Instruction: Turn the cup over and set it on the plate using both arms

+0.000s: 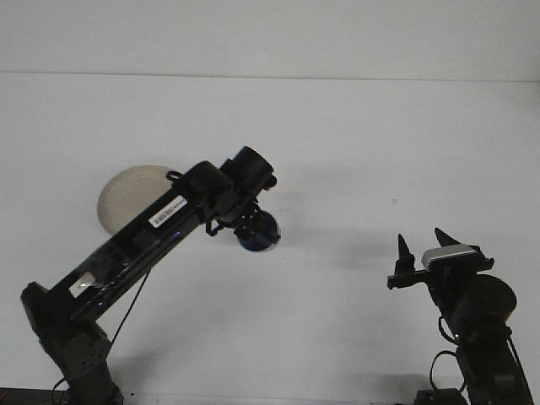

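Left of the left gripper [253, 226]: one plate [126, 192], part hidden by the arm. One cup [259, 233], clamped in that gripper, off the table. Far right: right gripper [419, 245], fingers spread, holding nothing.

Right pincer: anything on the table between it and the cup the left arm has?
No. In the front view, only bare white table lies between the right pincer and the blue cup in the left pincer.
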Available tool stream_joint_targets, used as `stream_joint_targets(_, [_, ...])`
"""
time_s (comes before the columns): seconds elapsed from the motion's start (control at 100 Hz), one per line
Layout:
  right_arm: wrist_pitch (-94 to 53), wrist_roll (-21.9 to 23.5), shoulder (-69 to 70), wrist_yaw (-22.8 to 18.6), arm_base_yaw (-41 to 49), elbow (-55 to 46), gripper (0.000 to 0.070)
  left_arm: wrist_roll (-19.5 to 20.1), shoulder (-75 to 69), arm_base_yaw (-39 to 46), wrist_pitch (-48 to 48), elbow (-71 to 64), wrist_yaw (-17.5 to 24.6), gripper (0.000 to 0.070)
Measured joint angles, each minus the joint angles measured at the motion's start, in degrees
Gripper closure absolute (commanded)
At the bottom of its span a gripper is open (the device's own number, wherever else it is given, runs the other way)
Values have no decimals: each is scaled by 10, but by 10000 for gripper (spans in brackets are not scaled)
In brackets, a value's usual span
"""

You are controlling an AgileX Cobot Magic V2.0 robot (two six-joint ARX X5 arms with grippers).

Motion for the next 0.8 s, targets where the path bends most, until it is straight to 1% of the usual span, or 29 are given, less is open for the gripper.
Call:
stream_joint_targets(0.08, [0, 0, 0, 0, 0, 0, 215, 3, -15, 39, -24, 31, -25, 695])
stream_joint_targets(0.13, [0, 0, 0, 0, 0, 0, 215, 5, -21, 68, -36, 45, -34, 695])
stream_joint_targets(0.41, [0, 0, 0, 0, 0, 0, 215, 3, -21, 247, -42, 49, -40, 695])
stream_joint_targets(0.59, [0, 0, 0, 0, 0, 0, 215, -2, -19, 321, -33, 49, -39, 695])
stream_joint_targets(0.8, [0, 0, 0, 0, 0, 0, 215, -4, 1, 372, -34, 49, -1, 695])
